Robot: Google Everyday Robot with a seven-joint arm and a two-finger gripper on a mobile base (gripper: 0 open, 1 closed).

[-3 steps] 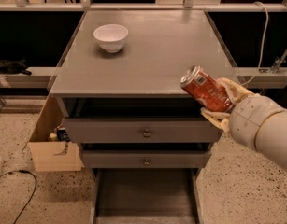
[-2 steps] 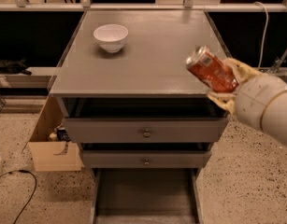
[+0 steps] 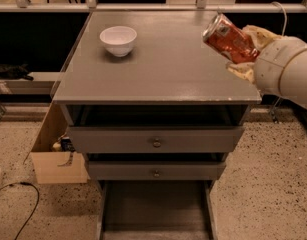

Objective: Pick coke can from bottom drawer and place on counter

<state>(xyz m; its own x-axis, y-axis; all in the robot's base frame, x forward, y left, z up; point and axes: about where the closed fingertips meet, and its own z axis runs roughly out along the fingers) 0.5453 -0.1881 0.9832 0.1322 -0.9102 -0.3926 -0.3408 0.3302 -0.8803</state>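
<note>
Can (image 3: 229, 38) tilted, in the air over the counter (image 3: 163, 69) near its right edge; gripper (image 3: 244, 51) fingers (image 3: 255, 34) clamped on it. Bottom drawer (image 3: 155, 209) open. Best: level the can, bring it inward, well apart from the bowl (image 3: 118, 40), set down flat.

The coke can (image 3: 227, 38) is shiny red metal with a silver rim, clamped between the pale, matt, rubbery-looking fingers of the gripper (image 3: 243, 51) above the right edge of the counter (image 3: 173, 71). The counter is smooth grey with a faint sheen and worn pale edges. The white bowl (image 3: 118, 39) looks glossy. The bottom drawer (image 3: 155, 206) is matt grey. The drawer knob (image 3: 156, 143) looks metallic.
</note>
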